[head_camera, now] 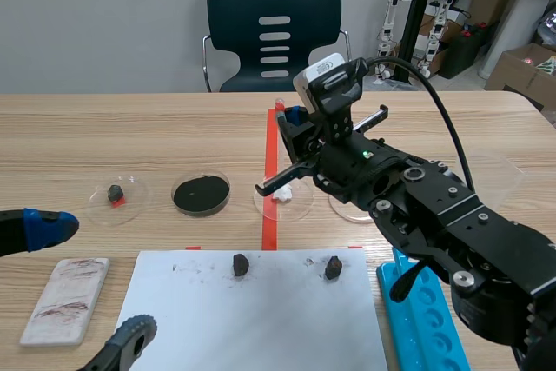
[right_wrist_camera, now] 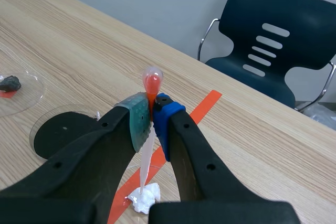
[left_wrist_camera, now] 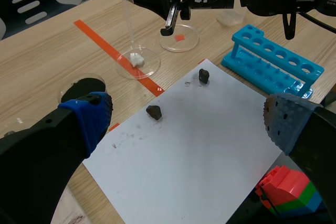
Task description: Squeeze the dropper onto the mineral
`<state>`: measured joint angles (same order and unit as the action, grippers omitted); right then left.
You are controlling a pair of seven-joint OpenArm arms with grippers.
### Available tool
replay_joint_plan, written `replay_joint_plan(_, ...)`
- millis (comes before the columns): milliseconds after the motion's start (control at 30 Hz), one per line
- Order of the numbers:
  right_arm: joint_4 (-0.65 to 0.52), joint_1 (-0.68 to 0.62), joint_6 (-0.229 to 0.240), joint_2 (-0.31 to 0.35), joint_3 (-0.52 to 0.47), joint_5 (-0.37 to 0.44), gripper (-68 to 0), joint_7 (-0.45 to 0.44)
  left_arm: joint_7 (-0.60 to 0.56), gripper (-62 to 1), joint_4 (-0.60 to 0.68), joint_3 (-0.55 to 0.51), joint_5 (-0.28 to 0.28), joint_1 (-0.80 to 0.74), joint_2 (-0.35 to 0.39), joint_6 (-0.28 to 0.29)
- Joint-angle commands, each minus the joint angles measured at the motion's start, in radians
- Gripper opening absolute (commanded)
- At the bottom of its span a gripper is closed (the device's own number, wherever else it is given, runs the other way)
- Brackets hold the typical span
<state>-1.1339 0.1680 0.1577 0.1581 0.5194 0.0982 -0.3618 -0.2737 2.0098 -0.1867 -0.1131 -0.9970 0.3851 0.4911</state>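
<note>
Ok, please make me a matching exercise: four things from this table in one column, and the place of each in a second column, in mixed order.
Things:
1. dropper
2. white mineral
3. dark stones
4. blue rack

Places:
A. in a clear dish, under the dropper's tip
B. on the white paper
C. clamped between the pads of the right gripper
D. on the table beside the paper, on the right arm's side

Pairs: 1-C, 2-A, 3-B, 4-D

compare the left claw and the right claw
The left claw is open and holds nothing; the right claw is shut on the dropper. The left claw sits near the white paper; the right claw is above the dish with the white lump. Both have black fingers with soft pads.
</note>
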Motion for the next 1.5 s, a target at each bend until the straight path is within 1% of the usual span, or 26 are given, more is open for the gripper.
replay_joint_plan(0,-0.005,0.021,0.0,-0.001,-0.001,0.007,-66.7,-0.018,-0.015,-0.4,0.005,-0.006,-0.01,0.003,-0.002,-0.002)
replay_joint_plan(767,-0.006,0.02,-0.001,0.0,-0.001,0.007,-66.7,-0.019,-0.015,-0.4,0.005,-0.006,-0.01,0.003,-0.002,-0.002)
replay_joint_plan(900,-0.039,0.002,-0.032,0.008,-0.004,0.007,-66.7,-0.019,-0.015,-0.4,0.005,-0.006,-0.01,0.003,-0.002,-0.002)
replay_joint_plan(933,-0.062,-0.011,-0.048,0.015,-0.004,0.008,-66.7,-0.019,-0.015,-0.4,0.005,-0.006,-0.01,0.003,-0.002,-0.002)
replay_joint_plan(1033,-0.136,-0.056,-0.069,0.034,-0.004,0.008,-66.6,-0.019,-0.015,-0.4,0.005,-0.006,-0.01,0.003,-0.002,-0.002)
replay_joint_plan(1100,-0.204,-0.097,-0.073,0.052,-0.007,0.007,-65.4,-0.019,-0.015,-0.4,0.005,-0.006,-0.01,0.003,-0.002,-0.002)
replay_joint_plan(1167,-0.288,-0.153,-0.092,0.066,-0.026,0.006,-65.1,-0.018,-0.015,-0.4,0.005,-0.006,-0.01,0.003,-0.002,-0.002)
replay_joint_plan(1300,-0.468,-0.299,-0.092,0.071,-0.097,-0.004,-65.1,-0.013,-0.015,-0.4,0.005,-0.006,-0.01,0.003,-0.002,-0.002)
replay_joint_plan(1467,-0.679,-0.523,-0.092,0.071,-0.174,-0.024,-65.1,-0.011,-0.014,-0.4,0.005,-0.006,-0.01,0.003,-0.002,-0.002)
